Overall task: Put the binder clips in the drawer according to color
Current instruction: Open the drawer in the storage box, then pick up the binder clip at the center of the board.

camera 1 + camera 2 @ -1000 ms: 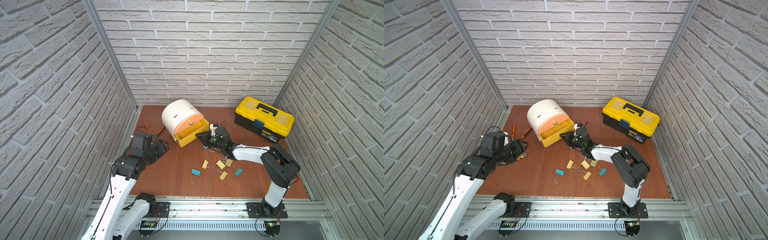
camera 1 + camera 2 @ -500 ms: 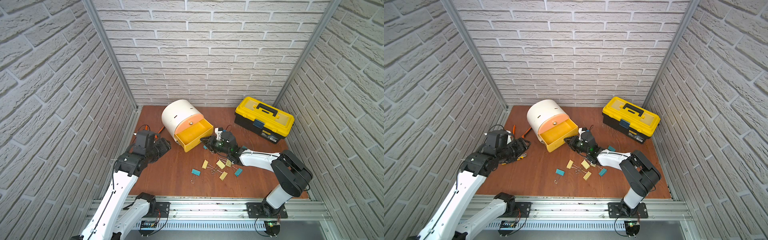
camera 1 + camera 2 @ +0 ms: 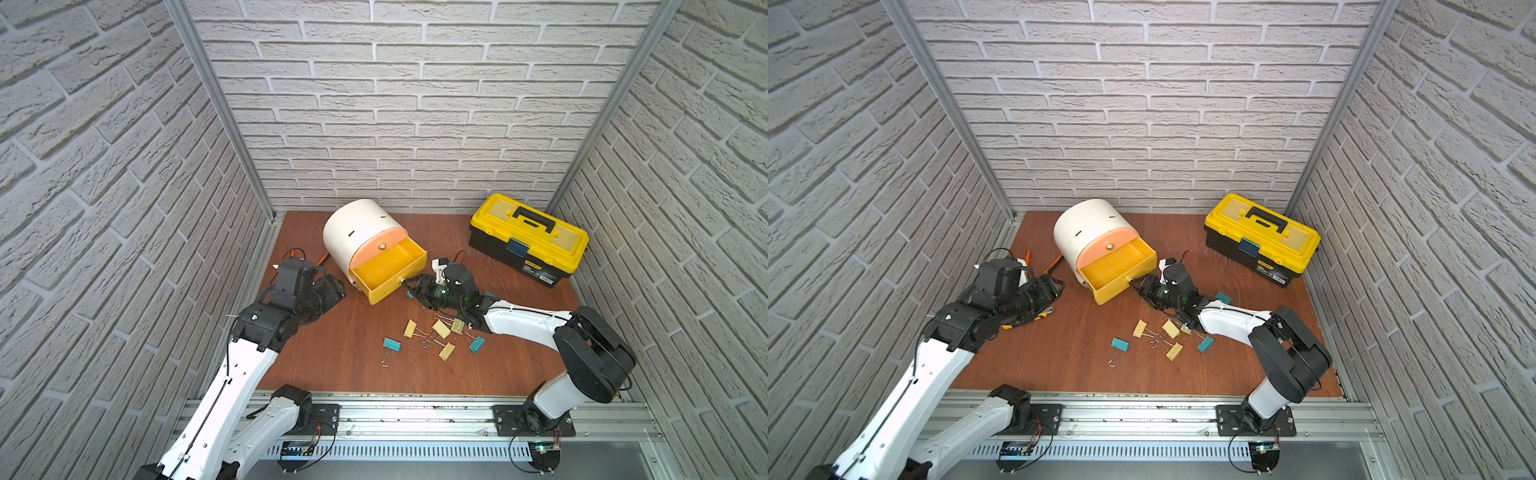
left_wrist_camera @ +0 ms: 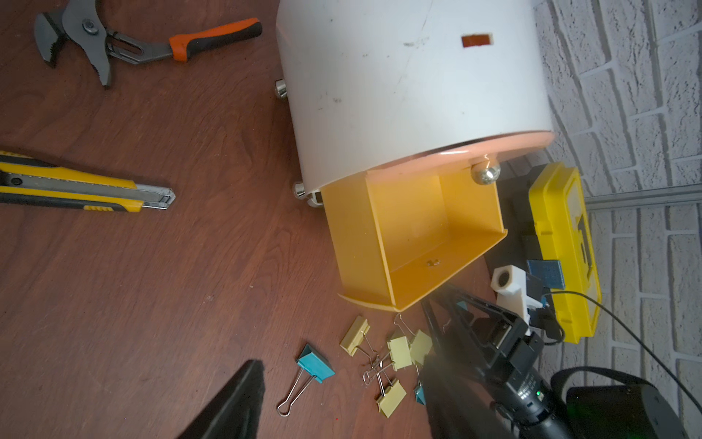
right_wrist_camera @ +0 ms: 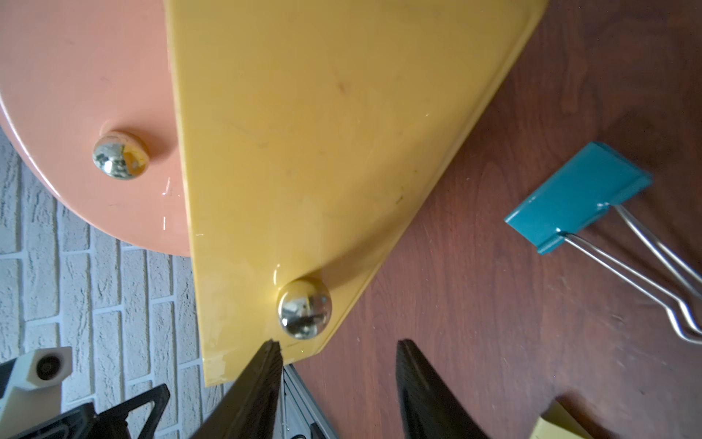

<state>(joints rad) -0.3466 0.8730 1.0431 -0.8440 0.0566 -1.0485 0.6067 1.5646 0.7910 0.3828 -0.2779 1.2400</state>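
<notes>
The drawer cabinet (image 3: 359, 232) is a white drum lying near the back wall in both top views. Its yellow drawer (image 3: 390, 270) is pulled out and looks empty in the left wrist view; the peach drawer (image 5: 95, 95) is closed. My right gripper (image 5: 338, 344) is open, its tips just short of the yellow drawer's brass knob (image 5: 304, 313). Several binder clips lie on the wood floor in front: teal ones (image 3: 392, 344) (image 3: 477, 344) and pale yellow ones (image 3: 441, 328) (image 3: 446, 351). My left gripper (image 4: 342, 365) is open and empty, left of the cabinet.
A yellow-and-black toolbox (image 3: 528, 239) stands at the back right. Orange-handled pliers (image 4: 114, 41) and a yellow utility knife (image 4: 76, 190) lie on the floor left of the cabinet. Another teal clip (image 3: 1223, 297) lies behind the right arm. Brick walls close in three sides.
The yellow drawer has slid further out with the right gripper on its knob, and the right gripper has now opened off the knob. The left arm has shifted a little toward the cabinet.
</notes>
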